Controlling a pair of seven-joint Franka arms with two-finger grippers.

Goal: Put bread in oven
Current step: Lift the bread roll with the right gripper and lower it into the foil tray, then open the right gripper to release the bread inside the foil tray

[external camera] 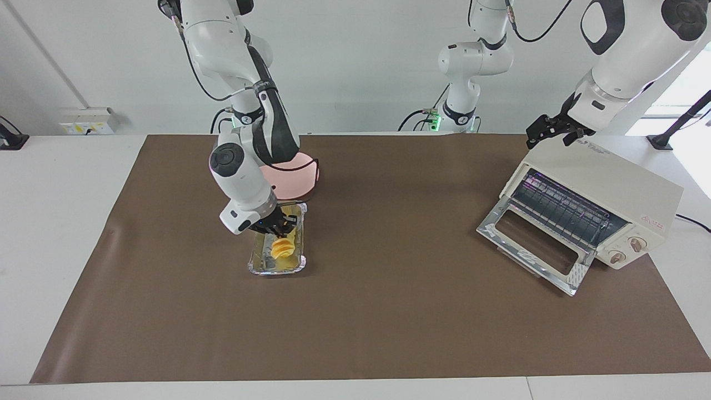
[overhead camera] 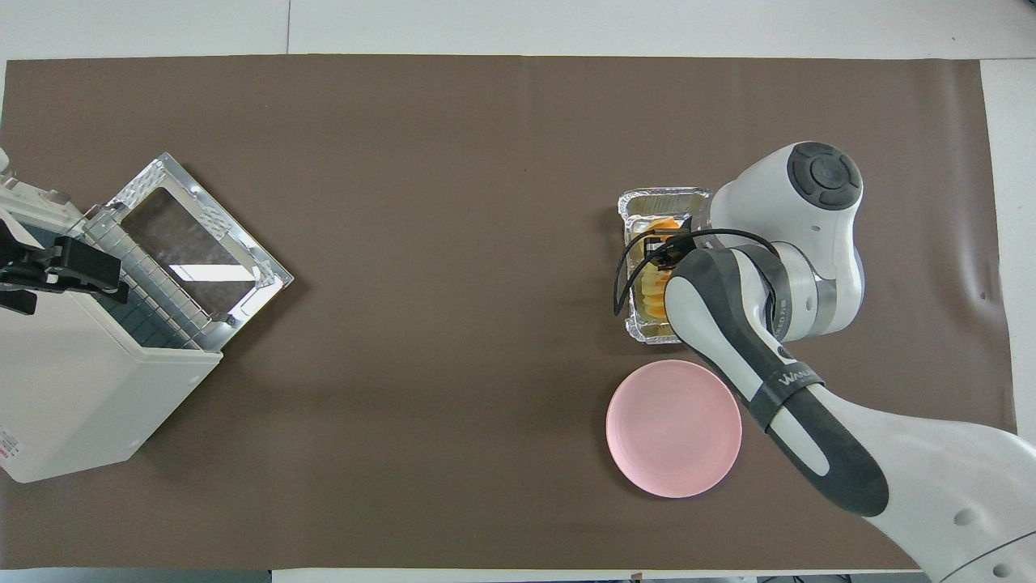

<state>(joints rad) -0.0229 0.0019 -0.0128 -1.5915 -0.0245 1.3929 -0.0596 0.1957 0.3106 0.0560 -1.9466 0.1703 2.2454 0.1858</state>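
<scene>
The yellow-orange ridged bread (external camera: 282, 248) (overhead camera: 650, 289) is low inside the silver foil tray (external camera: 276, 272) (overhead camera: 664, 197). My right gripper (external camera: 276, 229) (overhead camera: 665, 247) is shut on the bread, and the arm hides part of the loaf from above. The cream-white oven (external camera: 605, 178) (overhead camera: 73, 389) stands at the left arm's end of the table, its glass door (external camera: 530, 244) (overhead camera: 198, 235) dropped open and the wire rack showing. My left gripper (external camera: 550, 132) (overhead camera: 48, 271) waits open just over the oven's top.
A round pink plate (external camera: 303, 178) (overhead camera: 673, 427) lies beside the foil tray, nearer to the robots, partly covered by the right arm in the facing view. A brown mat (external camera: 389, 311) covers the table between tray and oven.
</scene>
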